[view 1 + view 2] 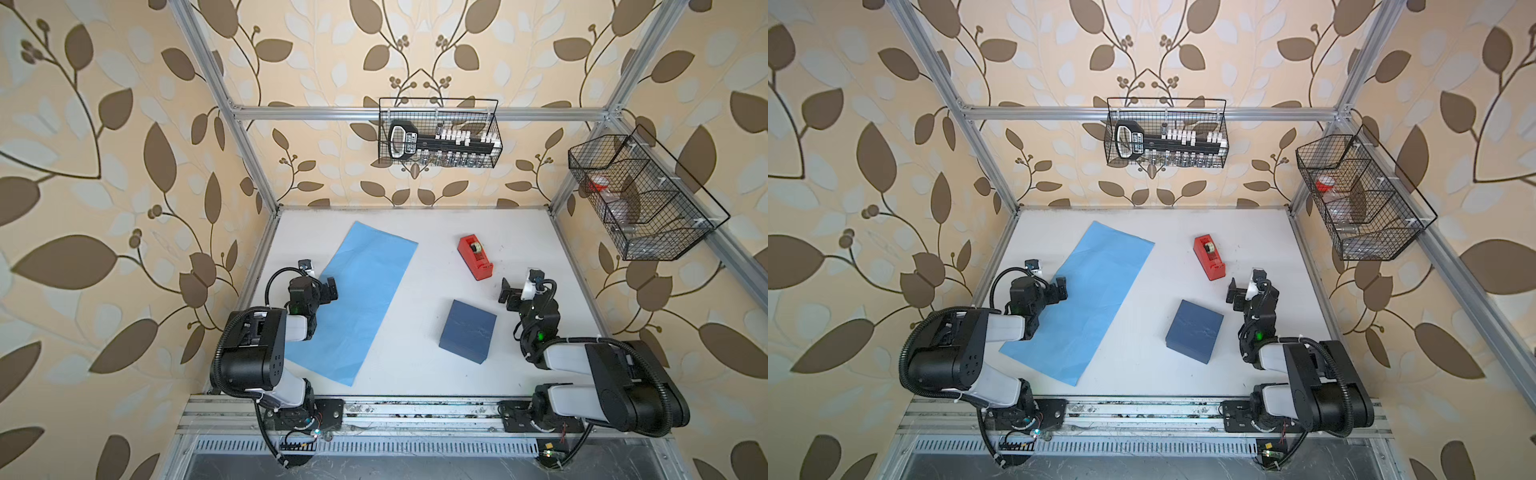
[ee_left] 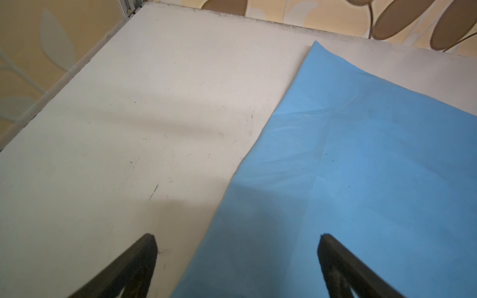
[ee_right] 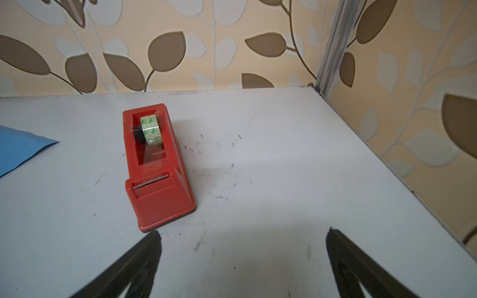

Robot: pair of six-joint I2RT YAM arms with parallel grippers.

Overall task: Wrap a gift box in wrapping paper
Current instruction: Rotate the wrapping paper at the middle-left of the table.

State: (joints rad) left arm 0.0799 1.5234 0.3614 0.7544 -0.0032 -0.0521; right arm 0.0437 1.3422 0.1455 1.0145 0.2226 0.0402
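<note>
A: Entry one, box (image 1: 468,331): where is it sitting?
B: Resting on the desk (image 1: 415,374), apart from the paper (image 1: 357,303), lying near the right end effector (image 3: 244,232), to its left and back toward its base; right arm is standing nearer
A: Entry two, paper?
B: Lying flat, long axis running diagonally, far centre to near left; left end effector (image 2: 237,237) is hovering astride its left edge
A: Jaws?
B: Both are gaping wide, holding nothing

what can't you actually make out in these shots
- Paper: part of its left edge is under the left arm in both top views; underside unseen.
- Box: outside both wrist views.
- Side basket: contents blurred behind mesh in both top views.
- Left end effector: only fingertips show in the left wrist view, cut by the frame edge.
</note>
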